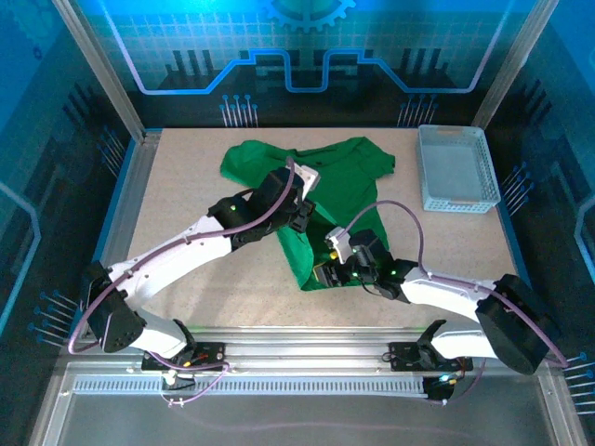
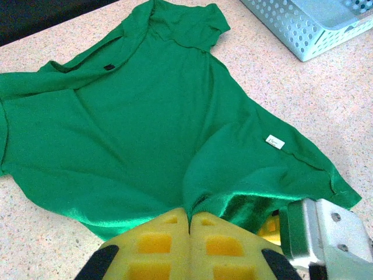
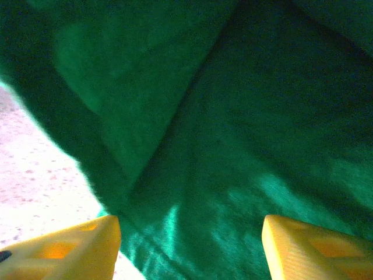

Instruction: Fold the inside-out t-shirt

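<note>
Across the middle of the table [image 1: 186, 214] lies the inside-out t-shirt [image 1: 307, 167], bright green on the speckled beige top. Seen from above, its long axis runs from the far side toward the near edge. The shoulder end, with a sleeve out to each side, lies farthest from the arm bases. The cloth ends in a broad hem toward the near edge, a little right of centre. A white mesh basket [image 1: 453, 206] stands well apart from it at the far right.

The left gripper [image 1: 299, 216] sits over the middle of the shirt. From the left wrist, its yellow fingers [image 2: 157, 245] are pressed together with a ridge of green cloth pinched between them, and folds draw up toward that pinch. Beyond them the shirt [image 2: 116, 134] spreads flat, with a small pale tag [image 2: 275, 142] by a seam on the right and a small dark mark [image 2: 109, 67] near the far edge. Which edge is the collar is hard to say from here. The basket [image 2: 303, 35] shows at the upper right.

The right gripper [image 1: 327, 271] is at the near hem. From its own wrist, the gripper [image 3: 189, 248] has its two yellow fingertips [image 3: 64, 248] standing wide apart over dark green cloth [image 3: 233, 146], clasping nothing, with bare table [image 3: 29, 175] to the left.
</note>
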Tool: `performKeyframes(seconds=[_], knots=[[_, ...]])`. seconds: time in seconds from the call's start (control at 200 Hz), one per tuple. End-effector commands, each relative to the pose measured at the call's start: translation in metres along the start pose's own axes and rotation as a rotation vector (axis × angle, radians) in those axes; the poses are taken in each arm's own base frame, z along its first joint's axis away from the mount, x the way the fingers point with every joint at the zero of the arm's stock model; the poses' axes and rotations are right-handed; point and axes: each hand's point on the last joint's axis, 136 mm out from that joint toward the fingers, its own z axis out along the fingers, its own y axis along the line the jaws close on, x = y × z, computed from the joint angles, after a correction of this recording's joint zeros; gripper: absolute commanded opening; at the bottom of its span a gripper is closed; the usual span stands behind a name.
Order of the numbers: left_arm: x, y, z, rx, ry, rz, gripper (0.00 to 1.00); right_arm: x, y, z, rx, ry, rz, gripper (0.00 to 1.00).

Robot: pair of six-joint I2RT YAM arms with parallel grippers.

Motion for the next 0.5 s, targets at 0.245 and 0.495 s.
performKeyframes(seconds=[0.245, 0.495], knots=[[-0.019, -0.009, -0.023, 0.079, -0.057, -0.031, 0.00, -0.010, -0.041, 0.014, 0.354, 0.015, -0.043, 0.64], [-0.034, -0.023, -0.031, 0.144, -0.066, -0.068, 0.00, -0.044, -0.040, 0.033, 0.420, -0.069, -0.027, 0.66]])
